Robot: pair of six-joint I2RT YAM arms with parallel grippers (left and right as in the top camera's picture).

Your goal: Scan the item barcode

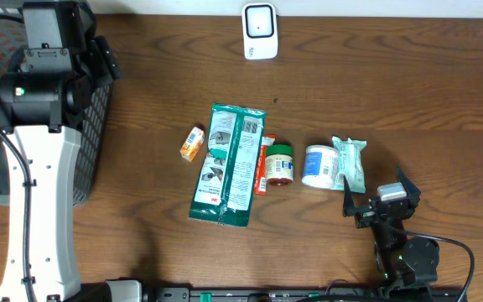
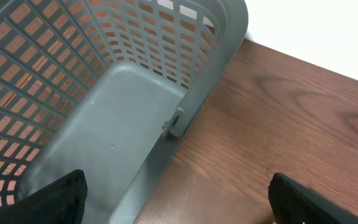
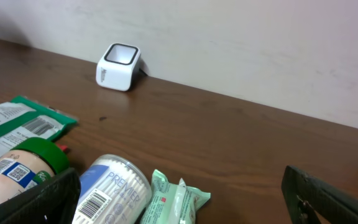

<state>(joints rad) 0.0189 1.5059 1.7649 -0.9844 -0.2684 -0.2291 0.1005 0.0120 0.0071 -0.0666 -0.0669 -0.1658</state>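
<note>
The jaws of the left gripper (image 2: 179, 202) are standing wide apart with nothing between them, hanging over the corner of a grey mesh basket (image 2: 55, 56) where its wall is meeting the brown worktop (image 2: 278, 112). The jaws of the right gripper (image 3: 185, 198) are also spread wide and are neither holding nor touching anything. They are hovering low at the near right of the worktop, facing the row of goods.

Just ahead of the right jaws a pale green wipes packet (image 1: 350, 162) is lying flat, its long axis running from the far edge toward the near edge. Touching it on the left, a blue and white can (image 1: 319, 165) is lying on its side, its barcode showing in the right wrist view. Next in the row a jar with a green lid (image 1: 280, 164) is lying with the lid pointing to the far edge and a barcode showing on its body. A thin red packet (image 1: 262, 165) is sitting between the jar and a large green packet (image 1: 227, 165), whose long axis is running far to near and leaning slightly. A small orange box (image 1: 193, 143) is lying just beside that packet's left edge.

The white scanner (image 1: 260, 31) is standing alone at the far edge, well apart from the row, with open worktop between them.
</note>
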